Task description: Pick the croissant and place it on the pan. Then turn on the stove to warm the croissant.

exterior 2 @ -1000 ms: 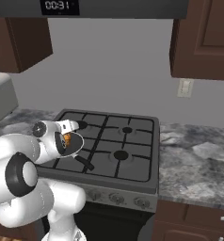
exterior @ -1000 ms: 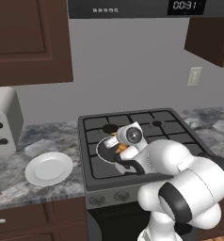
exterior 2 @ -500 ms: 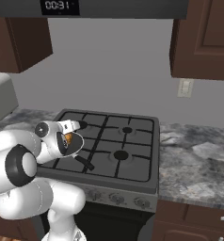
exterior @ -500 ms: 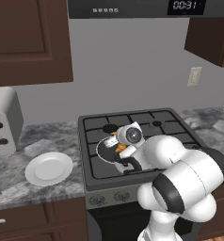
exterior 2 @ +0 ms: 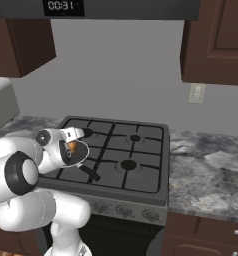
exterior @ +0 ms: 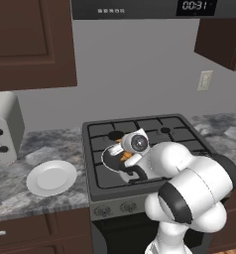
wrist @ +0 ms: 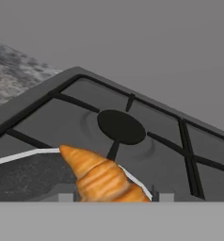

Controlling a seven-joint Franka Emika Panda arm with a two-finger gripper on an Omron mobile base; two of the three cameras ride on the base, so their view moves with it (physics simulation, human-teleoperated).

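Note:
My gripper is shut on the croissant, a golden-orange crescent held between the two fingertips. It hangs just over the black pan, whose thin light rim runs behind it. The pan sits on the front left burner of the dark stove. From the left base view the gripper and croissant are low over the pan. From the right, the croissant shows orange in the gripper, with the pan beneath and its handle pointing forward. Whether the croissant touches the pan, I cannot tell.
A round white plate lies on the marble counter left of the stove, with a white toaster behind it. Knobs line the stove's front panel. The other burners carry nothing. Cabinets and a microwave hang overhead.
The hand with the croissant stays almost in place over the pan. The arm's elbow has shifted slightly.

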